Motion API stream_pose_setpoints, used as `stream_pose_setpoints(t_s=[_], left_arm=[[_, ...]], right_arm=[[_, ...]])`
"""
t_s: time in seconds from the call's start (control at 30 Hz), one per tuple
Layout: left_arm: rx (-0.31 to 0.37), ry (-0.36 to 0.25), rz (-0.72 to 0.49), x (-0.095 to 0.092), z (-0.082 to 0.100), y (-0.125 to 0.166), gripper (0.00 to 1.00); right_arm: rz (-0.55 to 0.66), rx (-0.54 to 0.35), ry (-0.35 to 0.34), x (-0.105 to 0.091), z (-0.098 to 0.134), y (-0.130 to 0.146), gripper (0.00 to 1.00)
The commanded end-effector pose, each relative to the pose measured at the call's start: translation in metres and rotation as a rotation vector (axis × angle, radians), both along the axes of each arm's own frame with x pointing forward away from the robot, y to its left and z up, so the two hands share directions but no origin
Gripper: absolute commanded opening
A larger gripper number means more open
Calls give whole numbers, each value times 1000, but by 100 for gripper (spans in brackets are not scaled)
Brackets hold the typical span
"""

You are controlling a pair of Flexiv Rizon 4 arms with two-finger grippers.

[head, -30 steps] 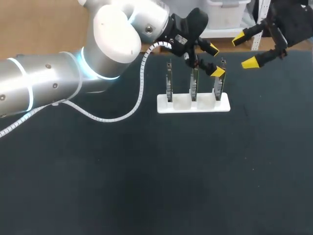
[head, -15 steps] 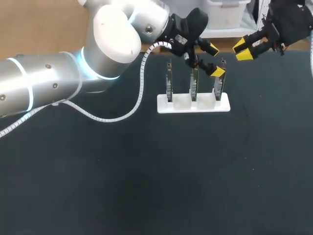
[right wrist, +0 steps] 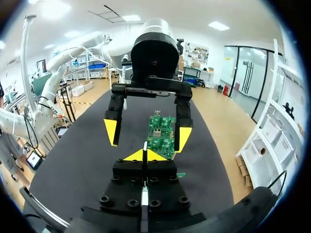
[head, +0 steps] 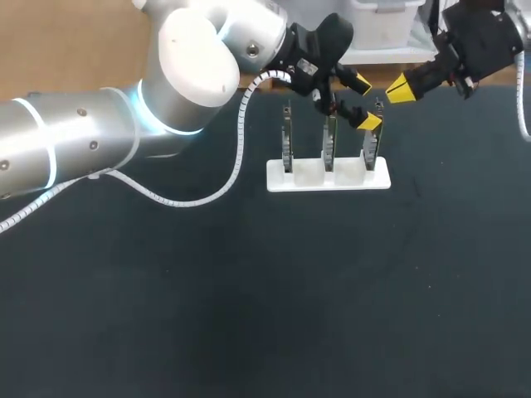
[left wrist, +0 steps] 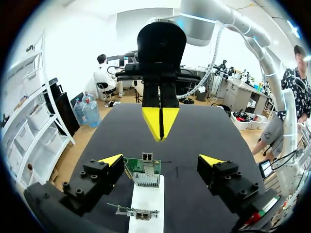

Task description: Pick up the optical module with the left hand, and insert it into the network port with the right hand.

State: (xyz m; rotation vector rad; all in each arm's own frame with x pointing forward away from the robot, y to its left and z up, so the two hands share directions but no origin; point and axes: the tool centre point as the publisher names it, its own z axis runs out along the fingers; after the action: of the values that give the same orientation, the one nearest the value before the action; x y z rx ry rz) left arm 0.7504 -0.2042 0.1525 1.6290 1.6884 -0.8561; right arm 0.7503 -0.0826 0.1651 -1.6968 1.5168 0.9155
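Black table (head: 265, 307), white rack (head: 328, 177) standing near its far edge

Arm (head: 485, 33) of right gripper (head: 398, 88) past head view's edge

White stand (head: 309, 176), long flat base, lies on the black table (head: 249, 315) toward its far edge. Three thin green boards (head: 287, 145) stand upright in the stand, in a row, apart from one another. Black table surface all round the stand.

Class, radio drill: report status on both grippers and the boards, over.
Left gripper open, straddling a circuit board in the white holder. Right gripper shut, apart from the boards. Optical module not identifiable; nothing blocking.
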Motion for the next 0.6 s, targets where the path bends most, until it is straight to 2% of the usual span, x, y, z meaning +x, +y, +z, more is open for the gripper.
stream_pose_setpoints(t_s=[0.03, 0.6], left_arm=[[6, 3, -1, 2, 1, -1, 100], [6, 3, -1, 2, 1, -1, 100]], right_arm=[[4, -3, 2, 5, -3, 4, 0], [45, -35, 2, 18, -7, 9, 0]])
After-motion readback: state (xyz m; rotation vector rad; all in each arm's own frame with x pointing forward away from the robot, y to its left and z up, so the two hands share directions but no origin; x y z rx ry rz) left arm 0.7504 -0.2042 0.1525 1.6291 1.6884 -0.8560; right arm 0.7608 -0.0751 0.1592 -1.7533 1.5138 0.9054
